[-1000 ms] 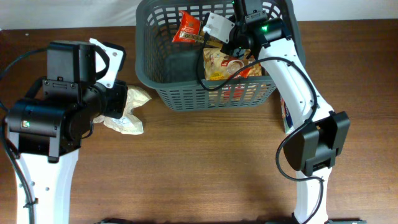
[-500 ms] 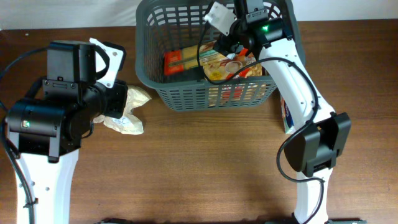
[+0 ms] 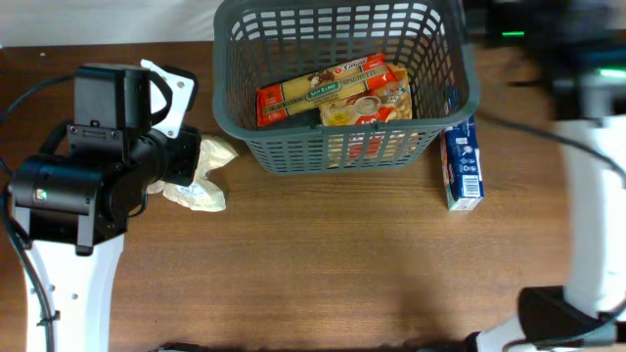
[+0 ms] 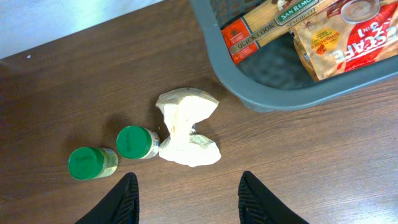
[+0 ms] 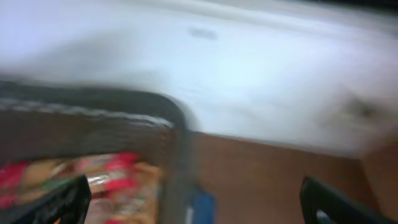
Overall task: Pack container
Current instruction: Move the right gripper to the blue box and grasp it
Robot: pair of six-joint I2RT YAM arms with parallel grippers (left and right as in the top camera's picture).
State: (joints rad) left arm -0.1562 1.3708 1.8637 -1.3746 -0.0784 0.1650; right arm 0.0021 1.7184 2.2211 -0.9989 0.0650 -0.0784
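Note:
The container (image 3: 342, 149), a dark grey lattice basket, stands at the back centre of the table. Inside lie a spaghetti box (image 3: 323, 86) and a yellow-red bag (image 3: 370, 106). My left gripper (image 4: 189, 200) hangs open over bare wood, nothing between its fingers. Just ahead of it lie a crumpled cream bag (image 4: 186, 127) and two green-lidded jars (image 4: 137, 142). The basket's corner (image 4: 249, 93) is at that view's upper right. My right arm (image 3: 577, 59) is a blur at the basket's right. The right gripper (image 5: 196, 202) is wide open and empty, well to the right of the basket.
A blue carton (image 3: 462, 164) lies on the table against the basket's right side and shows blurred in the right wrist view too (image 5: 202, 208). The left arm's bulky body (image 3: 88, 176) covers the table's left part. A white wall runs behind the table.
The right gripper let a red packet go into the basket, opened wide and swung out to the right. The spaghetti box now lies uncovered. The left arm has not moved.

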